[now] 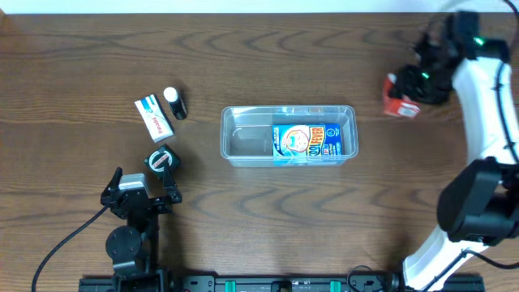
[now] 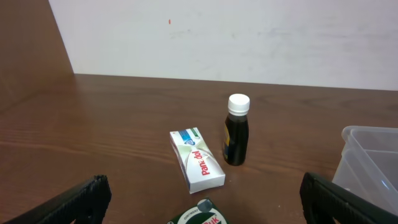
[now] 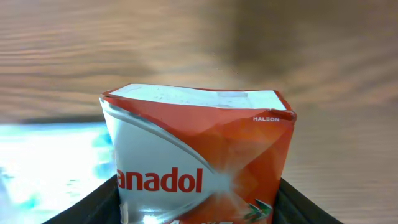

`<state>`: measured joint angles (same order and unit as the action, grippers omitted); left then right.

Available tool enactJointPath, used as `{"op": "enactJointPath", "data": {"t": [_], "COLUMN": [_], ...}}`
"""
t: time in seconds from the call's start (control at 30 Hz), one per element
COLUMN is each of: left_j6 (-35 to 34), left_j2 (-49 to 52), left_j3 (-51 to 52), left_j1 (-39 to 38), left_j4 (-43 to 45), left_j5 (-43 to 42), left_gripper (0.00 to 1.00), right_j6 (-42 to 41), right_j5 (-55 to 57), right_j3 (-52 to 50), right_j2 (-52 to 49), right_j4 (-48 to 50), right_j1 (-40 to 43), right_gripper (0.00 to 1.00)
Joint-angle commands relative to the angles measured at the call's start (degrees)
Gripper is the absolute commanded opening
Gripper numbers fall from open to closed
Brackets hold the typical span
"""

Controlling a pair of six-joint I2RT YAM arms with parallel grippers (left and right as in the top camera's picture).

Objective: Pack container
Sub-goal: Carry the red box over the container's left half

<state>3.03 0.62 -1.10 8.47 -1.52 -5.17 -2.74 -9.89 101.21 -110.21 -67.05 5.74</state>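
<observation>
The clear plastic container point(image 1: 289, 135) sits mid-table with a blue box point(image 1: 304, 142) inside; its corner shows in the left wrist view point(image 2: 370, 160). My right gripper point(image 1: 413, 88) at the far right is shut on a red and white Panadol box point(image 3: 198, 163), also seen from overhead point(image 1: 399, 103). My left gripper point(image 1: 144, 195) is open and empty at the lower left, just on the near side of a dark green square box point(image 1: 161, 159) that also shows in the left wrist view point(image 2: 199, 214).
A white Panadol box point(image 1: 153, 117) and a dark bottle with a white cap point(image 1: 175, 103) lie left of the container; the left wrist view shows the box point(image 2: 196, 160) and bottle point(image 2: 236, 130) too. A white wall borders the table's far edge.
</observation>
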Motion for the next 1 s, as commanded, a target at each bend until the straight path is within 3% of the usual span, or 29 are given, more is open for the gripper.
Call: {"op": "enactJointPath", "data": {"t": [0.0, 0.47, 0.67, 0.97], "left_j6": [0.4, 0.4, 0.4, 0.4], "left_j2": [-0.3, -0.3, -0.3, -0.3], "left_j3": [0.9, 0.9, 0.9, 0.9], "left_j1": [0.0, 0.0, 0.0, 0.0], "left_j4": [-2.1, -2.1, -2.1, -2.1], "left_j5": [-0.6, -0.6, -0.6, -0.6], "left_gripper": [0.98, 0.98, 0.98, 0.98], "right_j6": [-5.9, -18.9, -23.2, -32.1], "right_j5": [-1.0, 9.1, 13.0, 12.6], "right_j3": [6.3, 8.2, 8.1, 8.1], "right_j2": [0.1, -2.4, -5.6, -10.0], "right_j4": [-1.5, 9.0, 9.5, 9.4], "right_j1": [-8.7, -38.0, -43.9, -46.2], "right_gripper": [0.57, 0.59, 0.59, 0.58]}}
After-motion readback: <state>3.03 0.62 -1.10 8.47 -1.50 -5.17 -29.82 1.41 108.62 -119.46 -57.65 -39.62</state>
